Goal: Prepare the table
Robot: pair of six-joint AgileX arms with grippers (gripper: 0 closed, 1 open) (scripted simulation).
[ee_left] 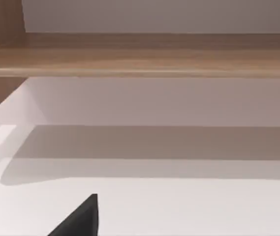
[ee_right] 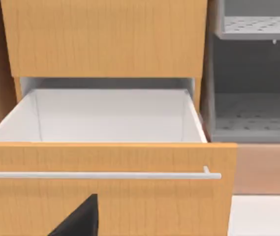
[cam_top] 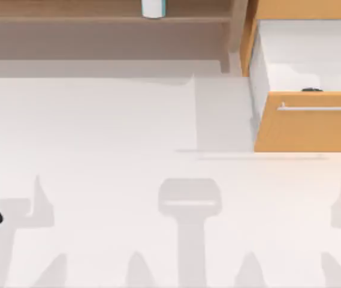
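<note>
left claw (ee_left: 78,221) state unclear | table (cam_top: 98,156) | drawer (ee_right: 110,118) open, right wrist view

Tan wooden shelf unit (cam_top: 98,18) along back; orange-wood drawer cabinet (cam_top: 308,129) right (drawer pulled open, white inside).

I see a smooth, matt white worktop (cam_top: 98,132). The shelf (ee_left: 140,54) behind it looks like tan wood with a faint grain, while the drawer (ee_right: 105,196) front is orange wood carrying a smooth silvery metal handle (ee_right: 100,175), its inside plain white.
</note>
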